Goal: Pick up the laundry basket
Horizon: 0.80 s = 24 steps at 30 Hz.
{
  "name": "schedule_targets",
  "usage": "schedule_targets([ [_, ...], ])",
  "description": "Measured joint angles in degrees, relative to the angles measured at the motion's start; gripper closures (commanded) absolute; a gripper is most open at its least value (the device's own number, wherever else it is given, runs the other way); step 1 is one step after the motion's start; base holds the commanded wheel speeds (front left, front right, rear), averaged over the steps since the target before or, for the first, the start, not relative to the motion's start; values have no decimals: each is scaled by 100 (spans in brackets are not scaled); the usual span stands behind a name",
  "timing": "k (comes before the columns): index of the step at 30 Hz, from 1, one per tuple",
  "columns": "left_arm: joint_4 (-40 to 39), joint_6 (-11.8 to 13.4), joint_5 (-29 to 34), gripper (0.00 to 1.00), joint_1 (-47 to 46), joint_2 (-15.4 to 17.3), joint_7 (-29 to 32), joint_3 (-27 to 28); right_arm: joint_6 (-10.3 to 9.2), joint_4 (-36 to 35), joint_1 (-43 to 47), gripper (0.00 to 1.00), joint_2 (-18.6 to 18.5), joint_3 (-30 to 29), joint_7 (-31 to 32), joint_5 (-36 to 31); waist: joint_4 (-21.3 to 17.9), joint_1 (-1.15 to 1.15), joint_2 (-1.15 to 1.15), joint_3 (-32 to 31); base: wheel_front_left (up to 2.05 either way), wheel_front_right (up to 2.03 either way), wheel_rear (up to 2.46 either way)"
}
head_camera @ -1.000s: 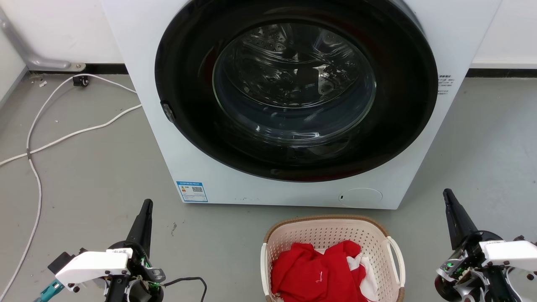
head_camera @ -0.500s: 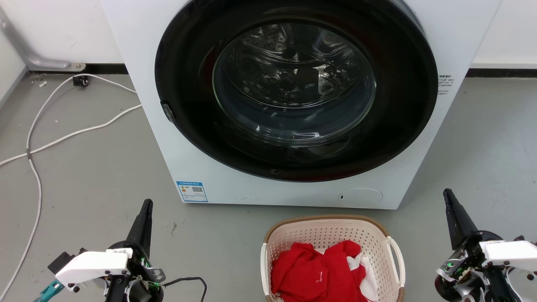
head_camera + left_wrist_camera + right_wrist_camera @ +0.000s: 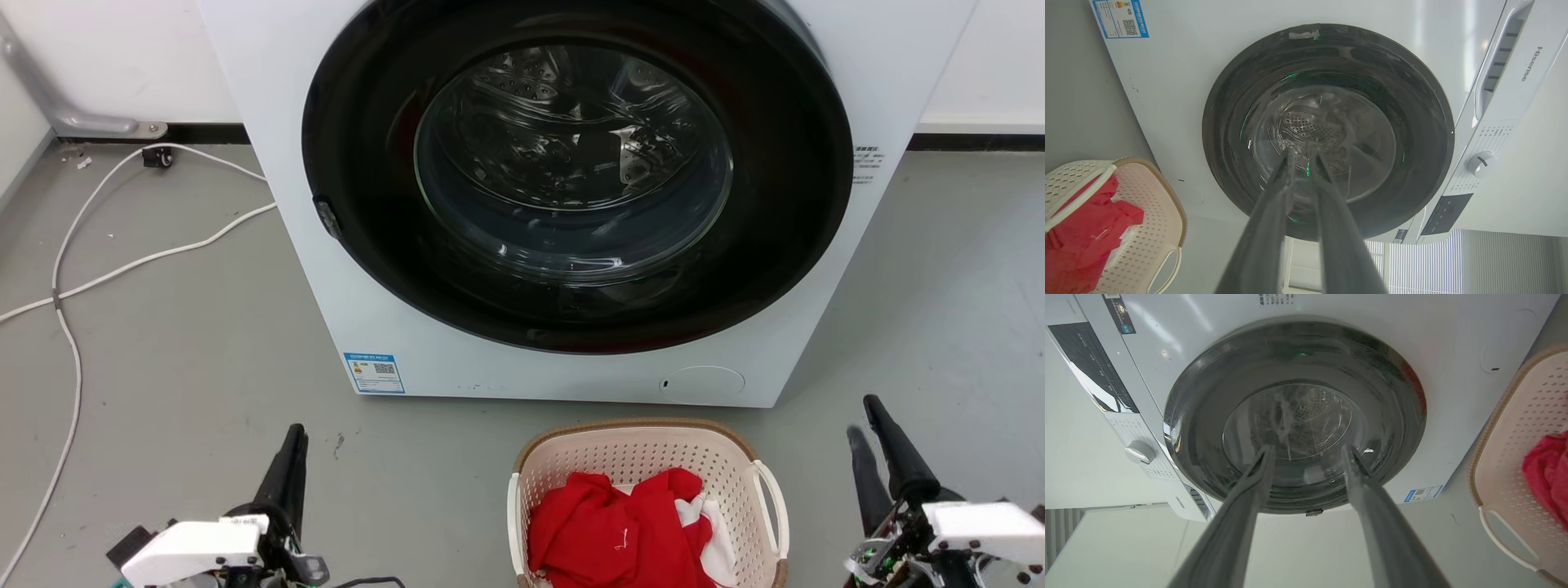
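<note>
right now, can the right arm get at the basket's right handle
Probably yes. The right gripper hangs open beside the laundry basket, on the side of its right loop handle, and only grey floor lies between them. It points at the washing machine, so it would need turning inward.

I read "Hisense" on the washing machine (image 3: 1167, 81) top panel. Blue QR sticker (image 3: 374, 372) at its front's near left corner, print too small for me.
</note>
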Motion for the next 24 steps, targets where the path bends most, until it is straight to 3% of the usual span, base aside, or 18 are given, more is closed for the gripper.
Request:
schedule_targets([
  [7, -107, 1, 324, 0, 47, -8, -188, -56, 0, -103, 62, 0, 10, 12, -189, -349, -1, 0, 0, 2, 0, 0, 0],
  [24, -677, 376, 2261, 0, 53, -4, -621, -386, 0, -791, 233, 0, 12, 226, -621, -2660, -7, 0, 0, 8, 0, 0, 0],
])
